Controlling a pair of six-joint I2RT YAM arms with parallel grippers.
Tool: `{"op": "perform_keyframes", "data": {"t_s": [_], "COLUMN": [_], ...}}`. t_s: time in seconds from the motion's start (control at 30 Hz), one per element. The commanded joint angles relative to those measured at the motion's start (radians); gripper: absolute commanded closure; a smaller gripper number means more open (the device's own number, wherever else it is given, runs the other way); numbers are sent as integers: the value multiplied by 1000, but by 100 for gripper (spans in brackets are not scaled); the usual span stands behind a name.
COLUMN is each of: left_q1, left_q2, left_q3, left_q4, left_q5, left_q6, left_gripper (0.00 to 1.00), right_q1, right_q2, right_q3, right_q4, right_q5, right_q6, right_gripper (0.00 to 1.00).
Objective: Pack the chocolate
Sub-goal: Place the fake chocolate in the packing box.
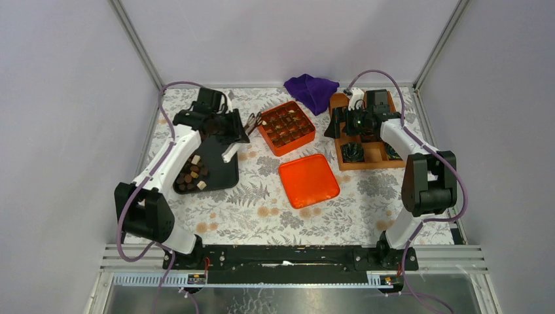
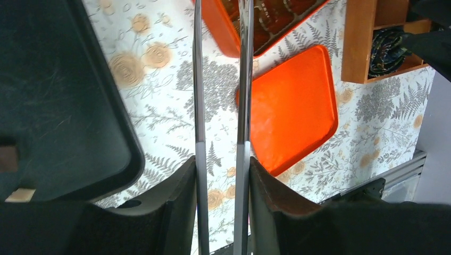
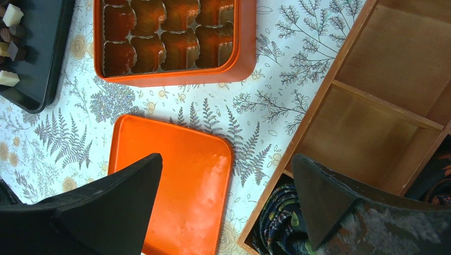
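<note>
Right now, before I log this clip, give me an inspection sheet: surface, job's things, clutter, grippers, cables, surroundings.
Surface: fern-and-flower printed table cover, lying flat.
Job's things: small brown and cream chocolate pieces on a black plastic tray; open orange compartment box, its flat orange lid lying beside it.
Clutter: crumpled purple cloth; wooden divided tray holding dark bunched-up patterned cloth.
Grippers: left gripper shut on long metal tweezers; right gripper open, empty.
Cables: purple cables looped along both arms.
Surroundings: pale walls, metal frame posts.
</note>
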Motion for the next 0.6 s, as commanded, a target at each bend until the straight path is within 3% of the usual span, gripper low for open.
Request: {"op": "perform_keyframes", "data": {"t_s": [0.0, 0.27, 0.57], "left_q1": [-78, -192, -215], "left_q2": [71, 235, 328], "left_q3": [82, 266, 344], "left_q4": [81, -5, -48], "left_q5": [-75, -234, -303], "left_q6": [-12, 41, 69], "left_gripper": [85, 81, 71], "right_q1": [-5, -5, -5], "right_q2": [-9, -14, -8], "right_q3": [25, 25, 27], "right_q4": [27, 26, 24], "right_q5": [-27, -24, -23], "right_q6": [5, 2, 1], "right_gripper": [0, 0, 0]}}
